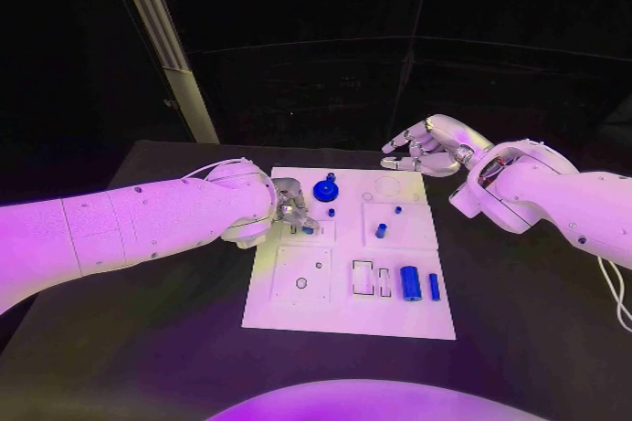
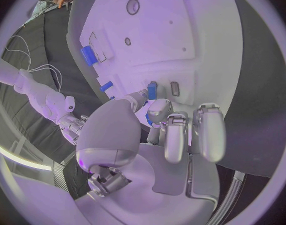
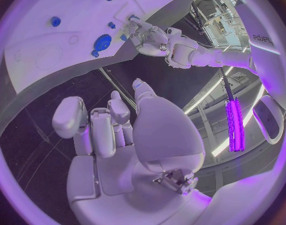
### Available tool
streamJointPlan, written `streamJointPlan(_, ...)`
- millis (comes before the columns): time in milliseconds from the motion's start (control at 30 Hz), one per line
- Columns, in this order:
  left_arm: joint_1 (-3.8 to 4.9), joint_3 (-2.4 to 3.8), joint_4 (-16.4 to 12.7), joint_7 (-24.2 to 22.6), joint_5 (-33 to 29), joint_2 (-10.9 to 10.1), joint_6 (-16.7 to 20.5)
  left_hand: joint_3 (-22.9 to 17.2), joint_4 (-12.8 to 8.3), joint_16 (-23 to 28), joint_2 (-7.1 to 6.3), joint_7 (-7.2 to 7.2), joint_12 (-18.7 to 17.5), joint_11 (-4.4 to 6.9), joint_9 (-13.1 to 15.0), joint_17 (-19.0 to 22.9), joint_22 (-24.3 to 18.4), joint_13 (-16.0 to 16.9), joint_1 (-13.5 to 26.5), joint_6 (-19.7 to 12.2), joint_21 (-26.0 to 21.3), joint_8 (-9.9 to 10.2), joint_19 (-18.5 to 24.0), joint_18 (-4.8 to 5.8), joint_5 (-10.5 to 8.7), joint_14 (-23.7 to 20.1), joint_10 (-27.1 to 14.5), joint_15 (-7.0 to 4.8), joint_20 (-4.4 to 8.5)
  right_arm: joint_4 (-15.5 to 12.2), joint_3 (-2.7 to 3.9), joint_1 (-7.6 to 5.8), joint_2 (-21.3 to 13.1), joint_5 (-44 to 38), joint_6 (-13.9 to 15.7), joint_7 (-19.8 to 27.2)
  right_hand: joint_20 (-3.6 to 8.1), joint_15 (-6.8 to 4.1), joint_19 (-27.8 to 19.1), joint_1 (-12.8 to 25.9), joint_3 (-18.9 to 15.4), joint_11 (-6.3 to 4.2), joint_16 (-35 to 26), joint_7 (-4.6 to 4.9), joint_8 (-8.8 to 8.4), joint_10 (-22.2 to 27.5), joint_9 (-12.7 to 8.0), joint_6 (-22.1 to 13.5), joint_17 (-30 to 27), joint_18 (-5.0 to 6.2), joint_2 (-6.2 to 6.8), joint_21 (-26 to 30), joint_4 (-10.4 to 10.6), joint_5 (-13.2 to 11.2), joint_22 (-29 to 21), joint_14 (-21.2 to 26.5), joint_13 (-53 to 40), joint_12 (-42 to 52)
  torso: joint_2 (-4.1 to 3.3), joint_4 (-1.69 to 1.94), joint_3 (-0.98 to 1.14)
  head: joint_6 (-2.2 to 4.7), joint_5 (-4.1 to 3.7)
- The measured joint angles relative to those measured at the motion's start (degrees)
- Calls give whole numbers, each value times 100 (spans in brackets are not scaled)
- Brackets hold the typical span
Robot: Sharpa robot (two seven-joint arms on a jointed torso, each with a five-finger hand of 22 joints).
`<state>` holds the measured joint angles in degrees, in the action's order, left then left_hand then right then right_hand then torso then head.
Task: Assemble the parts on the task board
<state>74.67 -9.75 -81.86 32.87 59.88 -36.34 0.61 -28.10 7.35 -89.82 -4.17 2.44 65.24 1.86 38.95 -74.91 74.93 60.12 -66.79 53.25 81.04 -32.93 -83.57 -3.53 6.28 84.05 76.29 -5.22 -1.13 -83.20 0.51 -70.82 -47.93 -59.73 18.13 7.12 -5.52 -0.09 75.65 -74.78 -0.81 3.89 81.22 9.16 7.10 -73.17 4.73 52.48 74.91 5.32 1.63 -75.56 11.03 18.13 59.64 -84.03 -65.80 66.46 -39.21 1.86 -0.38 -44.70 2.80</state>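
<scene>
Near edge of task board (image 1: 345, 322): blue cylinder (image 1: 410, 282) lying flat, slim blue bar (image 1: 434, 287) just beside it, both at the board's near right. Small blue peg (image 1: 381, 229) stands mid-board; blue gear (image 1: 325, 192) sits toward the far edge. Left hand (image 1: 292, 209) over the board's left side, fingertips pinching a small blue part (image 2: 152, 90) against the board. Right hand (image 1: 424, 147) hovers past the board's far right corner, fingers loosely apart, holding nothing. Black table (image 1: 145, 348) underneath.
</scene>
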Motion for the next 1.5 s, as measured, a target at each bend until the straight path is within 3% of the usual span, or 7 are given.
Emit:
streamJointPlan(300,8,8,12,35,18,4,-128,-105,-6,0,-21,2,0,21,39,0,0,1,107,12,0,-32,0,0,42,0,22,0,0,5,0,0,7,0,-7,0,0,0,0,0,0,0,0,0,0,0,0,0,0,0,0,0,0,0,0,0,0,0,-1,-3,2,-5,3)
streamJointPlan(833,3,1,151,70,17,112,-173,-957,-261,0,4,-29,0,41,151,0,0,25,911,64,0,-133,-20,-1,38,0,42,0,20,35,0,0,51,4,-15,7,-19,0,-63,0,-35,19,-85,-19,0,62,0,-19,-20,0,1,84,35,0,-153,0,67,-57,-5,-1,4,2,14)
streamJointPlan(1500,19,7,293,119,-10,238,-328,-507,105,0,-176,-89,50,72,199,0,0,55,1359,125,0,-155,-20,-1,39,0,71,0,20,29,0,0,33,20,-33,6,-19,0,-102,59,-147,20,-134,2,21,103,-4,-40,-54,1,-59,147,147,-56,-251,0,100,-85,-4,-2,5,13,-17)
